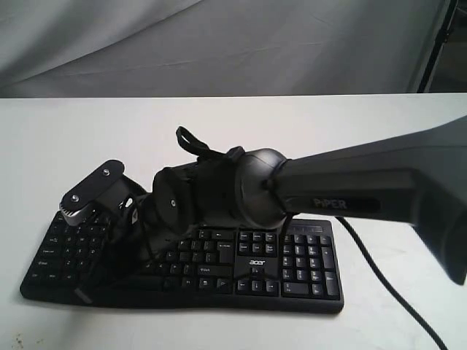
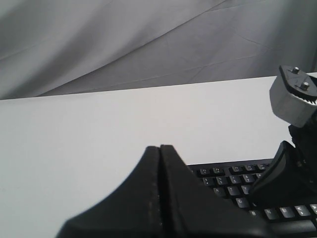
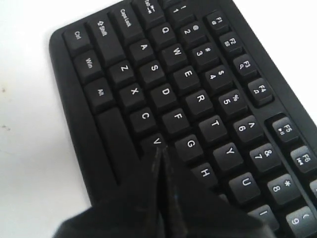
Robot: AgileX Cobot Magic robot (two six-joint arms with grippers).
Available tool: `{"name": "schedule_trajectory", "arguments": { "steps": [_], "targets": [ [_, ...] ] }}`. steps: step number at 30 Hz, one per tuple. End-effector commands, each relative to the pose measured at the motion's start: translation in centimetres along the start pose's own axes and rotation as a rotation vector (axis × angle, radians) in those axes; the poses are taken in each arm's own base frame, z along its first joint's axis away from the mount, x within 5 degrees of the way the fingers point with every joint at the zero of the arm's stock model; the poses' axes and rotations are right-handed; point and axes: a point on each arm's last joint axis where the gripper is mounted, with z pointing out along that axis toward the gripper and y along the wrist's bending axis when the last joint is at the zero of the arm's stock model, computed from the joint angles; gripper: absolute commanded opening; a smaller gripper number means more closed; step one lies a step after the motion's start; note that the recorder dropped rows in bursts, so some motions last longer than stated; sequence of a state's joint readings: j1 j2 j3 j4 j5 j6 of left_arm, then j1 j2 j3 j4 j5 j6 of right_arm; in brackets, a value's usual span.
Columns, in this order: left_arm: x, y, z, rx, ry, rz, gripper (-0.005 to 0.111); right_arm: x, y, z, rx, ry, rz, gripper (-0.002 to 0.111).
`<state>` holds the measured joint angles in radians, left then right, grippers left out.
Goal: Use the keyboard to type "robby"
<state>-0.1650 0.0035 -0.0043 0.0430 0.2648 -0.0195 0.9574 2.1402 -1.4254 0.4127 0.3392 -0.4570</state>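
The right gripper (image 3: 159,151), fingers pressed together, points at the keyboard (image 3: 168,94) just by the V key (image 3: 157,141). The left gripper (image 2: 159,148), likewise closed, hangs beside the keyboard.

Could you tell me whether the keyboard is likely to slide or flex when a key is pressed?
The keyboard looks like rigid plastic lying flat, so it probably won't flex or tip. The white table looks smooth, so an angled push might slide it. Its thin cable looks floppy, offering little restraint.
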Motion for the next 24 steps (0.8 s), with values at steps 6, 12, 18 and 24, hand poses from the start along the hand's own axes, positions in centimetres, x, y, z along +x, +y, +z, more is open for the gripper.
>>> {"name": "schedule_trajectory", "arguments": {
  "steps": [6,12,18,24],
  "targets": [
    [0.1,0.0,0.0,0.005,-0.007,0.003,0.000,0.5,-0.1,1.0,0.005,0.004,0.015,0.000],
    [0.1,0.0,0.0,0.005,-0.007,0.003,0.000,0.3,-0.3,1.1,0.016,-0.017,0.015,0.000],
    [0.1,0.0,0.0,0.005,-0.007,0.003,0.000,0.3,-0.3,1.1,0.018,-0.020,0.015,0.000],
    [0.1,0.0,0.0,0.005,-0.007,0.003,0.000,1.2,-0.3,2.3,0.012,0.017,0.024,0.000]
  ]
}}
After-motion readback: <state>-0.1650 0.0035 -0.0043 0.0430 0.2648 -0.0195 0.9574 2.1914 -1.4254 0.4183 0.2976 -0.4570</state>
